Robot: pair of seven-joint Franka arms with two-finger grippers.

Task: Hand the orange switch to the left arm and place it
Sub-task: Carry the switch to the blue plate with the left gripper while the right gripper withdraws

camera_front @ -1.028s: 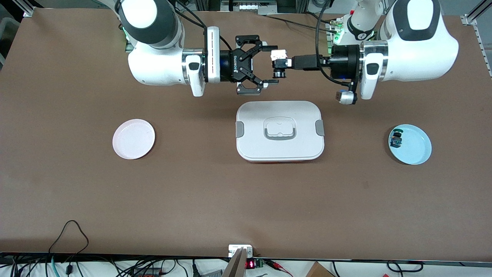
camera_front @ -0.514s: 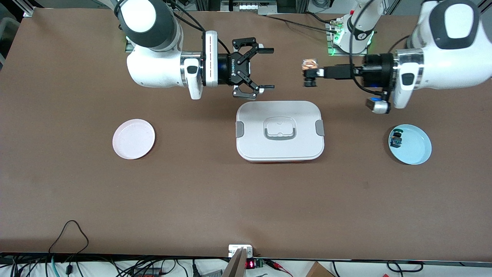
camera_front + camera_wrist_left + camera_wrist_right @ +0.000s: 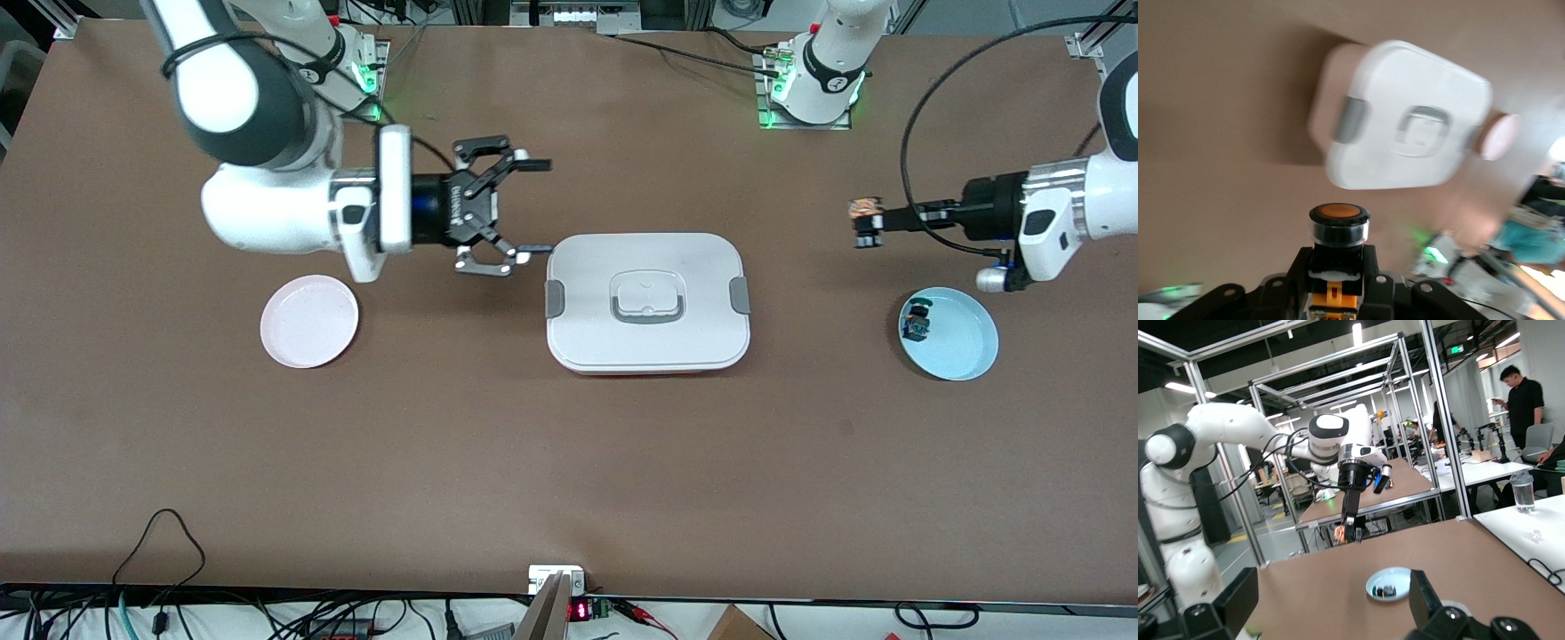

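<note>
In the front view, a brown table (image 3: 569,462) is seen, with the box (image 3: 647,302) lying at its middle. A pink plate (image 3: 309,321) lies toward the right arm's end and a blue plate (image 3: 956,342) toward the left arm's end, the latter holding a small dark part (image 3: 916,324). The left gripper (image 3: 867,224) is held in the air over bare table between the box and the blue plate, pinching the switch (image 3: 862,212). The right gripper (image 3: 524,209) is held beside the box, over the table, its fingers spread and empty. Cables (image 3: 160,551) hang along the near edge.

In the left wrist view, the switch (image 3: 1338,230) is clamped between the black fingers (image 3: 1368,280), orange cap outward, with the box (image 3: 1405,133) and the pink plate (image 3: 1498,137) seen blurred on the table.

In the right wrist view, the spread fingers (image 3: 1421,597) frame the left arm (image 3: 1331,443), its gripper (image 3: 1348,533) pointing down over the table with the switch (image 3: 1340,533) at its tip. The blue plate (image 3: 1388,583) lies on the table. Aluminium frames (image 3: 1438,420), ceiling lights, desks and a standing person (image 3: 1525,400) fill the room.
</note>
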